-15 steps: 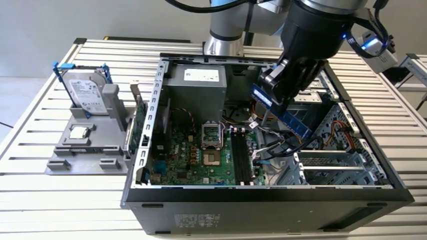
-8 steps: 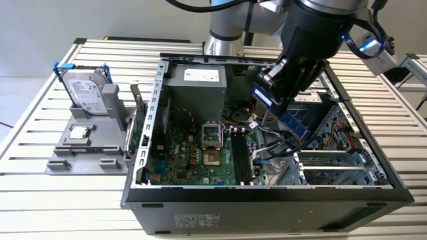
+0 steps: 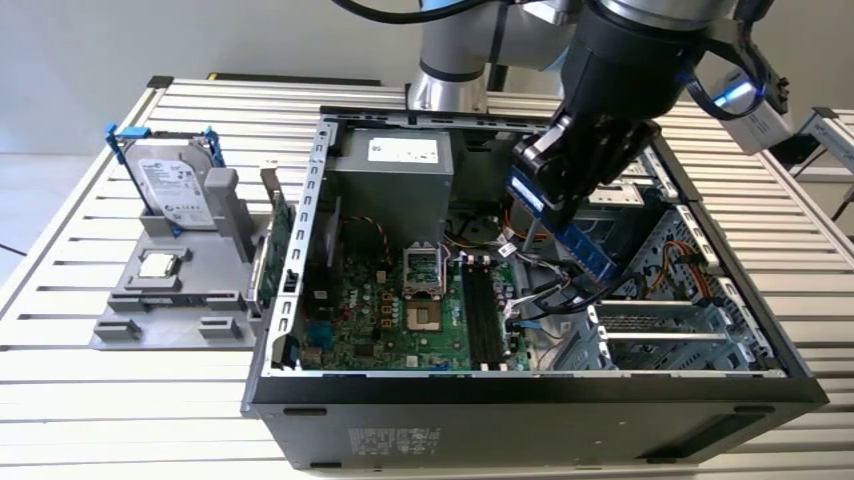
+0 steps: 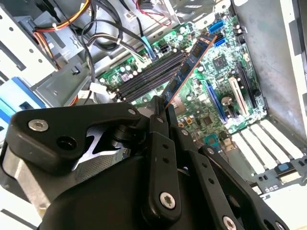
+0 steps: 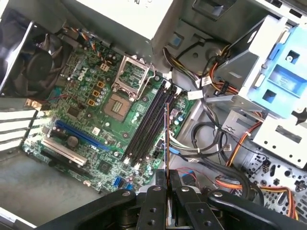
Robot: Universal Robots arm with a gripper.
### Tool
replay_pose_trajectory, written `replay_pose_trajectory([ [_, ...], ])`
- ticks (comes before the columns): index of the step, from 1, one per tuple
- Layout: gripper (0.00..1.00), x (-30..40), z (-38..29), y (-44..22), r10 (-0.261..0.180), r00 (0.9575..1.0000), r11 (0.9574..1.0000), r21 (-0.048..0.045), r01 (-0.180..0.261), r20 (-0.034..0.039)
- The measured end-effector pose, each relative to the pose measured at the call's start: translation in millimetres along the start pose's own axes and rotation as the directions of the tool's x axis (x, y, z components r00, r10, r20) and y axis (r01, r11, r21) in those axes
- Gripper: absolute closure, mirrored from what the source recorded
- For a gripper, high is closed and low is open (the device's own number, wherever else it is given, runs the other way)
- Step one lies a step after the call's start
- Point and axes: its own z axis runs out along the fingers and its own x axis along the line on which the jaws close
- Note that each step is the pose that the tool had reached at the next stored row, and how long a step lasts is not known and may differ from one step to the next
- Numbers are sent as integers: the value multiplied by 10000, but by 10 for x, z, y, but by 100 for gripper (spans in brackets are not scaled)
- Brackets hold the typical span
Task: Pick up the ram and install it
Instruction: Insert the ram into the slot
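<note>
My gripper [image 3: 558, 190] is shut on the ram [image 3: 585, 246], a long dark bluish stick, and holds it tilted above the open computer case [image 3: 534, 385]. In the exterior view the ram hangs over the cables to the right of the black memory slots [image 3: 481, 315]. The second wrist view shows the ram [image 4: 184, 72] sticking out from the gripper [image 4: 160, 109] over the memory slots [image 4: 148, 79] of the green motherboard [image 4: 211, 96]. The first wrist view shows the ram [image 5: 167, 139] edge-on between the fingers [image 5: 156, 191], just beside the slots [image 5: 146, 127].
A silver hard drive [image 3: 174, 185] in a blue bracket and a small square processor chip [image 3: 160, 265] sit on a grey fixture [image 3: 174, 320] at the exterior view's left. Inside the case are loose cables [image 5: 211, 143], a drive cage [image 3: 667, 330] and a power supply [image 3: 394, 165].
</note>
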Motion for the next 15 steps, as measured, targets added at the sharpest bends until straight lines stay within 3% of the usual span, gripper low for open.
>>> replay_pose_trajectory([
  [15,100,0,7,0,926,9957,9957,-23,-926,-4],
])
